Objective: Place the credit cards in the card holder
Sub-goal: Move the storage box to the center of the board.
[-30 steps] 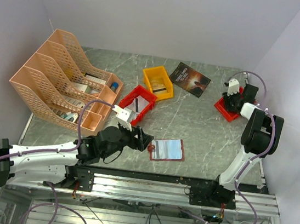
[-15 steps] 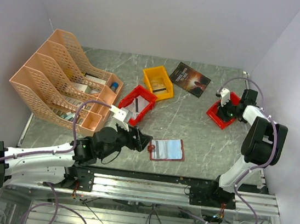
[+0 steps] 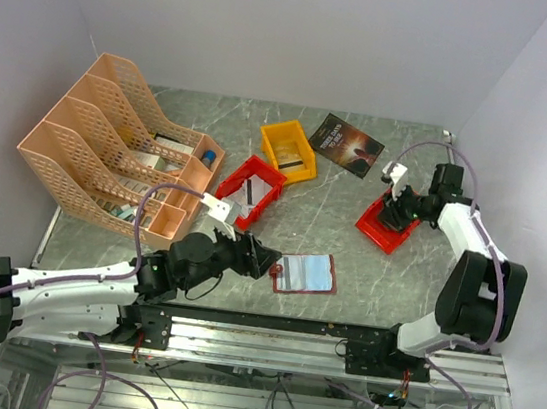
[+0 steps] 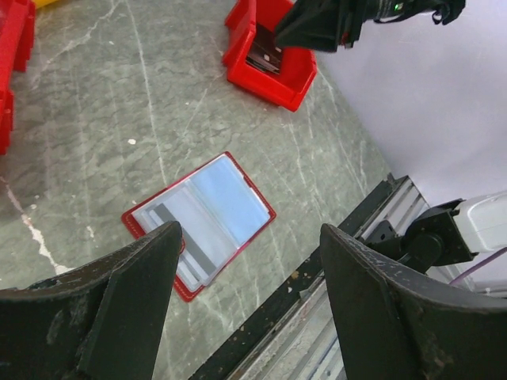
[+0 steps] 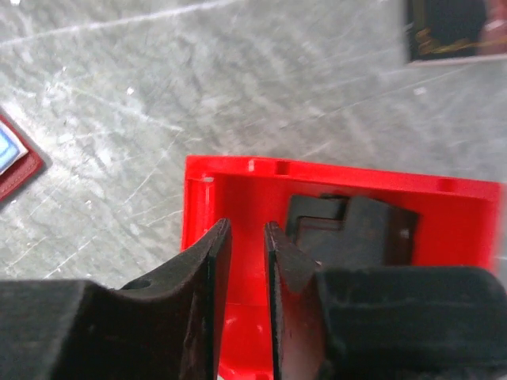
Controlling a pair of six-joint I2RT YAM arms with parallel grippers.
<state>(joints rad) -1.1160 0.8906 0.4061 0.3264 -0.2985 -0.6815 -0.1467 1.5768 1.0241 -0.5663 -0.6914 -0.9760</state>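
Note:
The card holder point(image 3: 305, 273) point(image 4: 198, 222) lies open on the table, dark red with pale bluish pockets facing up. My left gripper point(image 3: 260, 257) point(image 4: 249, 231) hovers open just left of it, holding nothing. My right gripper point(image 3: 391, 208) point(image 5: 247, 226) reaches into a small red bin point(image 3: 374, 234) point(image 5: 333, 170) at the right. Its jaws stand a narrow gap apart, and only the bin's red floor shows between them. Dark flat credit cards point(image 5: 348, 226) point(image 4: 265, 59) lie in the bin beside the right finger.
A yellow bin point(image 3: 289, 149) and a second red bin point(image 3: 250, 189) sit mid-table, a dark booklet point(image 3: 347, 144) to the right of the yellow one. An orange file rack point(image 3: 109, 148) fills the left side. The table's metal rail point(image 4: 333, 277) runs just past the card holder.
My right gripper has swung left and nearer, and the red bin has slid with it toward the table's middle. The left arm has barely moved.

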